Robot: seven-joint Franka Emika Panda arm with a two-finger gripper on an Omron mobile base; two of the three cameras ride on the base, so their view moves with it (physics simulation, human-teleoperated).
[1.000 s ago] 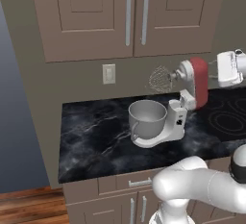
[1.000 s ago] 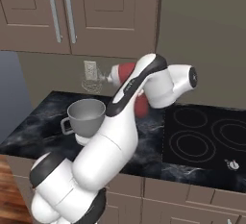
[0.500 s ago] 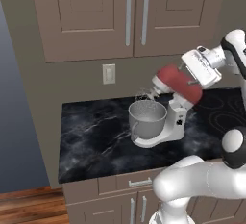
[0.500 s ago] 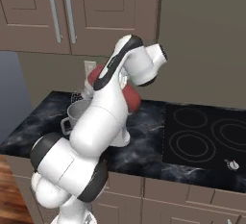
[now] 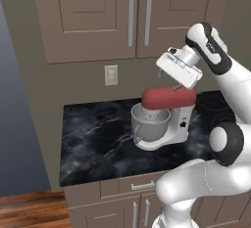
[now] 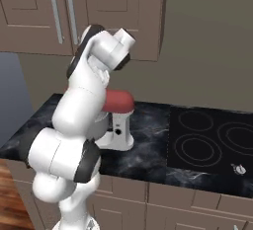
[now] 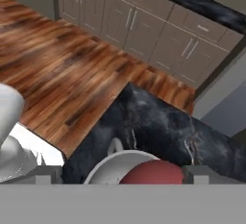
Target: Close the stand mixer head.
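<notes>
i see the stand mixer head (image 5: 164,98) lying roughly level over the steel bowl (image 5: 149,124), on the black counter (image 5: 93,139) left of the cooktop (image 6: 212,137). my gripper (image 5: 182,86) sits just above its rear end; i cannot tell whether the fingers are apart or together. i judge the head heavy, rigid, hinged at the back and glossy, so i'd press flat on top, not pinch.

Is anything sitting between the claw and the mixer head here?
Nothing visible. The claw sits right at the rear top of the red mixer head, which lies level over the bowl.
</notes>
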